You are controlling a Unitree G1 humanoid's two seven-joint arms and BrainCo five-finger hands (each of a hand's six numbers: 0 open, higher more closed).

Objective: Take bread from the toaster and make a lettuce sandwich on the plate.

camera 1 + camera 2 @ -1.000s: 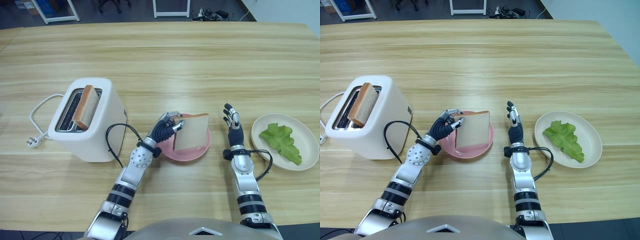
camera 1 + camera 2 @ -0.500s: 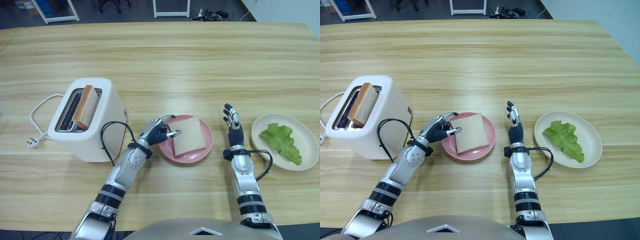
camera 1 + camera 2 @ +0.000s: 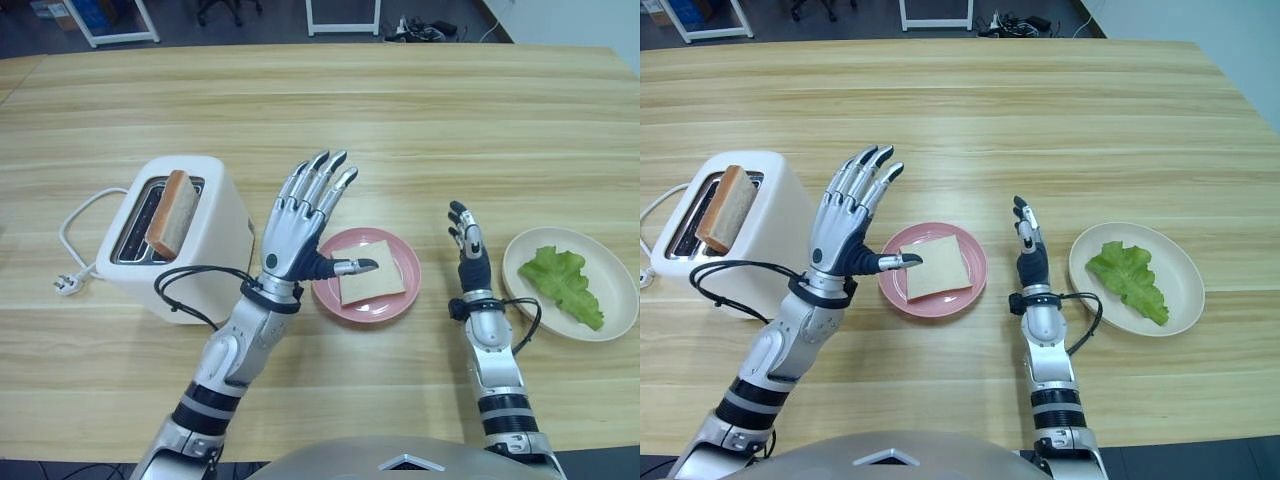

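Left eye view: a bread slice (image 3: pixel 372 284) lies flat on the pink plate (image 3: pixel 400 303) at the frame's centre. Just left of it the left hand (image 3: pixel 300 225) is raised, fingers spread, holding nothing. The right hand (image 3: pixel 468 250) stands upright and released between the pink plate and the cream plate (image 3: pixel 617 322) of lettuce (image 3: pixel 565 283) at right. At left on the bench (image 3: pixel 400 130), the toaster (image 3: pixel 215 250) holds a second slice (image 3: pixel 172 213).

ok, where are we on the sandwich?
Done: one bread slice lies flat on the pink plate. In hand: nothing; left hand and right hand are both open. Left: second slice stands in the toaster, lettuce lies on the beige plate, neither stacked yet.
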